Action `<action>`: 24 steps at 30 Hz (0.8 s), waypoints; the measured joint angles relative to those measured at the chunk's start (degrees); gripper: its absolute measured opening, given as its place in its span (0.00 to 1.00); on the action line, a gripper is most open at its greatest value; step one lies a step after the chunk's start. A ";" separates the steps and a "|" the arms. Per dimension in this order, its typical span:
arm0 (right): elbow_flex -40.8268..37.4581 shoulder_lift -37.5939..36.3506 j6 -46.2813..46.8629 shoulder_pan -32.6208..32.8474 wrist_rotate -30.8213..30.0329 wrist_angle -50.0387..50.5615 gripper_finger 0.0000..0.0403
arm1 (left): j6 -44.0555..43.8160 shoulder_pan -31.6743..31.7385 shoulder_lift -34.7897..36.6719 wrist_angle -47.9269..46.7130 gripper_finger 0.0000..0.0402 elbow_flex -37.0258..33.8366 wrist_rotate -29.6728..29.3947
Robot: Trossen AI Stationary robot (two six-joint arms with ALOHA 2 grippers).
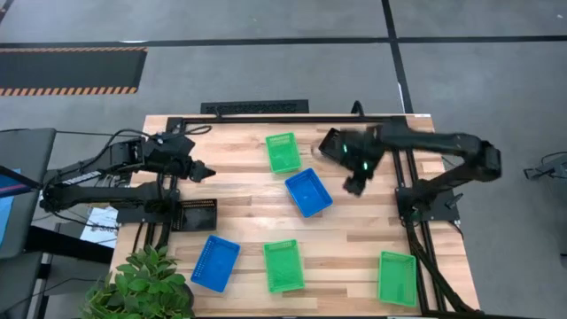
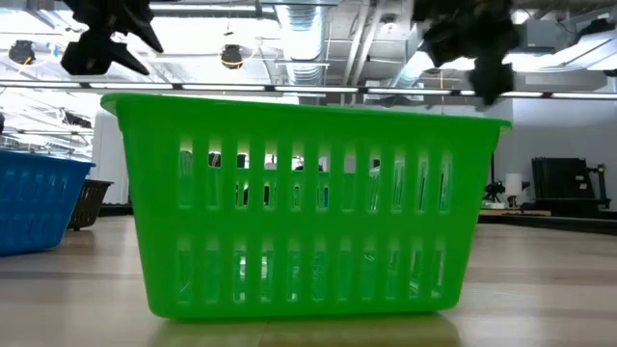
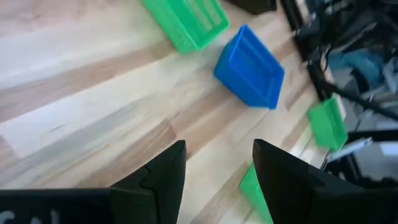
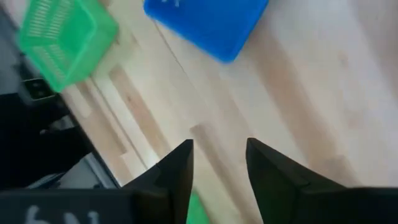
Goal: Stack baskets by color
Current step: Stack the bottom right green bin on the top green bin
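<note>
Above the wooden table [image 1: 248,217], right gripper [image 1: 354,184] spread and empty at three o'clock of the bright blue mesh plastic basket [image 1: 308,192]; left gripper [image 1: 202,172] likewise spread. Risks nudging it askew, clipping one rim.

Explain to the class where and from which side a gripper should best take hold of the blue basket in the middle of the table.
Probably one long rim wall of the blue basket, taken from straight above. It sits upright with its open mouth up, so one jaw can go inside and one outside the thin wall. The right gripper, jaws open and empty, hangs just beside it.
</note>
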State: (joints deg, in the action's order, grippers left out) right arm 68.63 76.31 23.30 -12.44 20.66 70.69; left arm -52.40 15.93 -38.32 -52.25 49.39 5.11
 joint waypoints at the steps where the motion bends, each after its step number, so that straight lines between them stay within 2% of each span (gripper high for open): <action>1: -1.37 -1.06 5.30 3.62 -2.58 -0.32 0.44 | 0.34 -0.29 0.09 -0.21 0.43 0.00 0.11; 4: -4.65 -3.45 20.01 14.75 -7.02 0.11 0.48 | 1.02 -0.59 0.10 -0.24 0.43 0.02 -0.01; 8: -6.91 -4.15 38.55 28.41 -7.49 -0.44 0.49 | 2.47 -0.59 0.10 -0.27 0.43 0.02 -0.90; 10: -7.39 -3.87 44.36 35.02 -7.47 -0.28 0.49 | 3.57 -0.59 0.08 -0.28 0.43 0.02 -0.99; 14: -8.75 -3.85 51.54 47.41 -8.16 -0.74 0.48 | 8.51 -0.59 0.08 -0.13 0.43 0.02 -1.06; 17: -10.11 -3.89 53.56 54.94 -10.53 -1.24 0.46 | 11.89 -0.59 0.08 0.43 0.43 0.02 -1.95; 20: -12.56 -3.87 55.17 59.38 -11.01 -2.28 0.45 | 13.49 -0.59 0.08 0.79 0.43 0.02 -4.05; 24: -14.99 -3.89 55.95 61.29 -10.44 -8.75 0.45 | 13.79 -0.58 0.08 0.77 0.43 0.02 -4.93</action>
State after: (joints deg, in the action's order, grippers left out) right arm 53.64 72.42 79.25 48.85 10.22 61.94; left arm -38.61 15.34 -38.24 -51.48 49.41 0.19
